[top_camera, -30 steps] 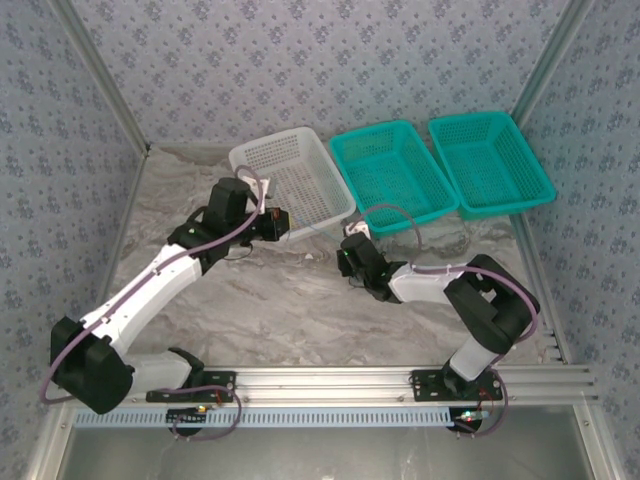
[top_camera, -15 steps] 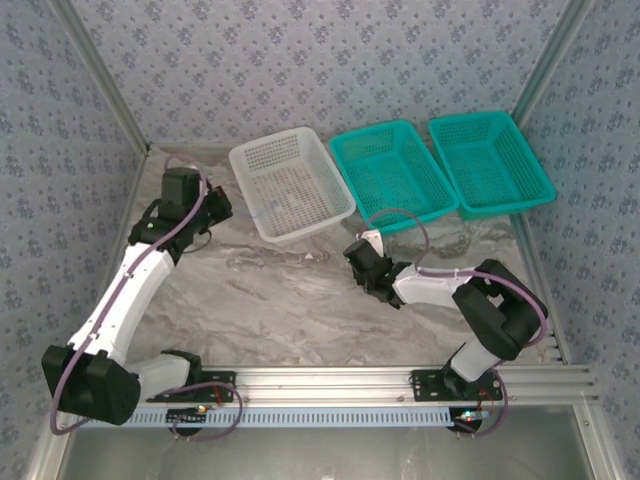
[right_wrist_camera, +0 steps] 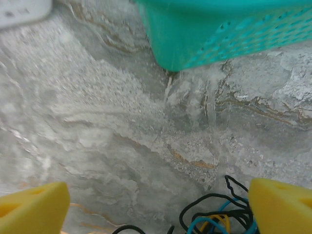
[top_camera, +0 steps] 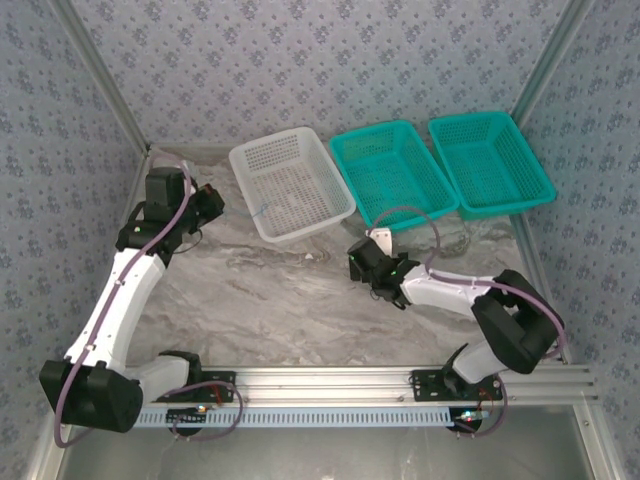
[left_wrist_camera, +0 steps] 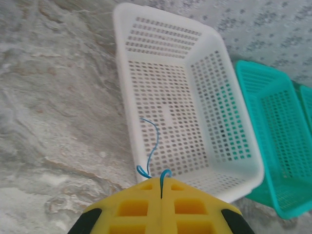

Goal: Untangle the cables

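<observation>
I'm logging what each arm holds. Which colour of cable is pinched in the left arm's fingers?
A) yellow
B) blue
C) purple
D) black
B: the left wrist view shows a thin blue cable clamped in the seam between the shut left fingers, curling up against the white basket.

table (top_camera: 280, 300): matt marbled stone-look | white basket (left_wrist_camera: 123, 97): smooth perforated plastic | cables (right_wrist_camera: 219, 214): thin smooth sheathing
</observation>
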`<control>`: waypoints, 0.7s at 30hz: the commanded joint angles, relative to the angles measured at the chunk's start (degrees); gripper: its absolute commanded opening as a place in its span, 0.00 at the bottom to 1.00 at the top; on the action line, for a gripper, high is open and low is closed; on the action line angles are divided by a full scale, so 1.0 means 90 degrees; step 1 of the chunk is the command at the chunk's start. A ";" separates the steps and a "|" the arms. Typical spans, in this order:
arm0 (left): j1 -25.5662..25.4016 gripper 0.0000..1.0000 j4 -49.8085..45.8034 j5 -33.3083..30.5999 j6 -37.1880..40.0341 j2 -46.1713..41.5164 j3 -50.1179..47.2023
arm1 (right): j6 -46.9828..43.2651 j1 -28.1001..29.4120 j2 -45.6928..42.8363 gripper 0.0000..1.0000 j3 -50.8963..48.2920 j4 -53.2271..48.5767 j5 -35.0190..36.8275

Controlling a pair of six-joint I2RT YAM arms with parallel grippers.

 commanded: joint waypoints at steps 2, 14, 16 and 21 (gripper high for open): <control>-0.0033 0.00 0.0461 0.0823 0.0091 0.0082 0.0287 | 0.0447 0.0005 -0.0601 1.00 0.0161 -0.0188 0.0042; -0.0874 0.00 0.0800 0.0740 0.0627 0.1097 0.1063 | 0.0989 -0.0238 -0.2030 1.00 -0.0049 -0.0313 -0.0206; -0.0998 0.00 0.0745 0.0595 0.0746 0.1415 0.1316 | 0.1116 -0.0336 -0.2212 1.00 -0.0088 -0.0398 -0.0194; -0.1245 0.00 0.0825 0.0191 0.1101 0.2234 0.1792 | 0.1427 -0.0631 -0.2616 1.00 -0.0272 -0.0540 -0.0222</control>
